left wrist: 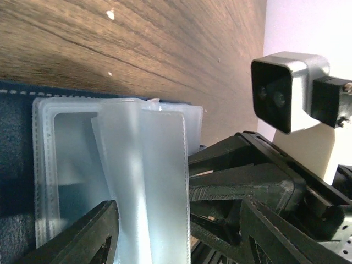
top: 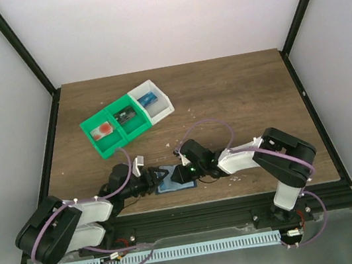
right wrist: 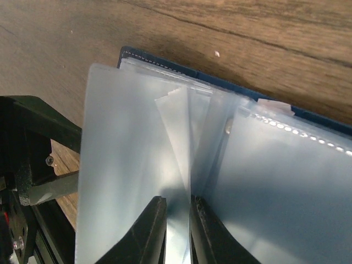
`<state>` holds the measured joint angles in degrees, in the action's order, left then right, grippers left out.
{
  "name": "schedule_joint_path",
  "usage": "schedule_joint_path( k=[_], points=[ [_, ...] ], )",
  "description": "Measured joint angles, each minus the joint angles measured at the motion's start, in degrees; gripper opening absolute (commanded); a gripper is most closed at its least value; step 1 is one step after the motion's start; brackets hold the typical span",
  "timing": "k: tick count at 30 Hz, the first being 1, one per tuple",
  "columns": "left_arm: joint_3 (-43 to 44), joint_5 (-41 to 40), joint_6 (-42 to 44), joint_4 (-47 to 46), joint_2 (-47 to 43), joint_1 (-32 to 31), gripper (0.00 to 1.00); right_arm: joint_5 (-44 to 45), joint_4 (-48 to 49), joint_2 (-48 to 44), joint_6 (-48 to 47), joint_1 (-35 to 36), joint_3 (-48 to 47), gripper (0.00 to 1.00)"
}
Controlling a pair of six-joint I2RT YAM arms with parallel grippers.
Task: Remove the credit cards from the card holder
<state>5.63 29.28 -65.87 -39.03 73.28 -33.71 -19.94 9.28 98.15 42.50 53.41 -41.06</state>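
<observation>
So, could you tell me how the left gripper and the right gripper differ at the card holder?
The right gripper has its jaws nearly together, pinching a clear sleeve of the card holder; the left gripper stands with jaws wide apart, apparently clamping nothing. The right gripper reaches from the holder's right side, the left gripper from its left. Both sit low over the holder.

Pretty clearly a robotics lab test cell, not anyone's home: a wood-grain table (top: 243,88) boxed in by plain white panels (top: 157,14) on a black frame (top: 18,46). Two robot arms, left arm (top: 76,218) and right arm (top: 267,158), sit bolted to a rail (top: 196,217) along the near edge. Purple cabling (top: 208,121) loops loose, and plastic parts trays (top: 137,131) sit far left.
</observation>
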Motion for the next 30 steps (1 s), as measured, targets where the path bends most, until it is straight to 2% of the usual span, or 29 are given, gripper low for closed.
schedule_joint_path(
  k=[23,30],
  points=[
    [1.75,0.42,-3.02,-4.42,2.19,-2.51,0.61,2.64,-0.98,-6.12,1.14,0.04,4.37,0.28],
    [1.77,0.59,-3.26,-5.46,3.19,-2.69,0.6,4.02,-2.43,-7.8,1.01,0.02,4.37,0.28]
  ],
)
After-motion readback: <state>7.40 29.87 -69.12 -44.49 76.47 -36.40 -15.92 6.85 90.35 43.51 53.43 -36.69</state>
